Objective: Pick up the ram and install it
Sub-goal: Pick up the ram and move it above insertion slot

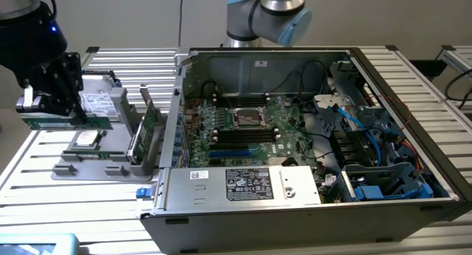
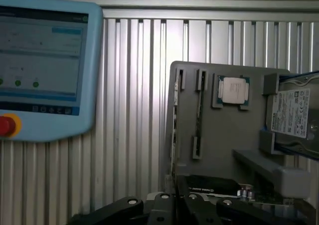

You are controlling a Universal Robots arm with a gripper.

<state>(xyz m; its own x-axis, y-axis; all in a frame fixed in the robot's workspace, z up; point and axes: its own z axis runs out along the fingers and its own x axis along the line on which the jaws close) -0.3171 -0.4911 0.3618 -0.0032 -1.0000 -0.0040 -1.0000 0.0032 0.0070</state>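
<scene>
- Green and thin, one ram (image 1: 70, 123) hangs just above the one gray tray (image 1: 96, 169), at the exterior view's left.
- Your one gripper (image 1: 48, 114) is closed tight on the ram.
- You can count one silver chip (image 2: 234, 90) on the tray.
- One open computer case (image 1: 295, 211) sits beside the tray.

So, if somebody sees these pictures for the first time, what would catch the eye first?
Most likely the open computer case in the middle of the exterior view, with its green motherboard exposed. Next, at that view's left, the gripper shut on the ram above the gray parts tray. In the wrist view, a light-blue teach pendant with a red button stands out.
</scene>
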